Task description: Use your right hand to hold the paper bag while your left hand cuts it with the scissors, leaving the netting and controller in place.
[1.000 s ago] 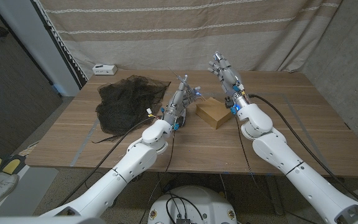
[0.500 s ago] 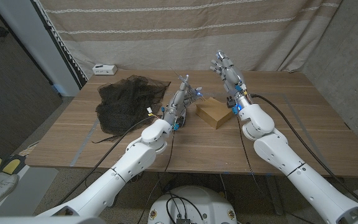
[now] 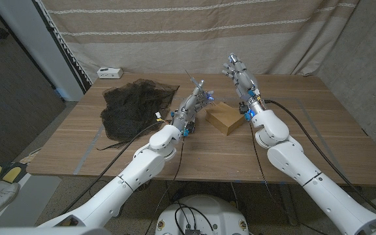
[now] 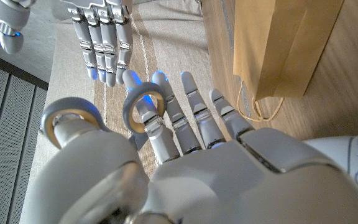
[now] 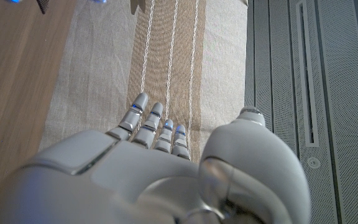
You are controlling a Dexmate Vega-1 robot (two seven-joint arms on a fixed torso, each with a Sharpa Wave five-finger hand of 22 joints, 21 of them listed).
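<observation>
The brown paper bag lies on the table at mid centre, and its handle end shows in the left wrist view as the paper bag. My left hand hovers just left of the bag and holds the scissors, whose blades point up and away. The grey scissors rings sit on my left hand. My right hand is raised above the bag's far side with its fingers stretched out, holding nothing. In its own wrist view my right hand faces the curtain.
Black netting is heaped on the table's left part. A white controller sits at the far left corner. A striped curtain hangs behind the table. Bare wood stretches to the right of the bag.
My left hand has shifted slightly right toward the bag, and the scissors' tips have lifted. My right hand has barely moved.
</observation>
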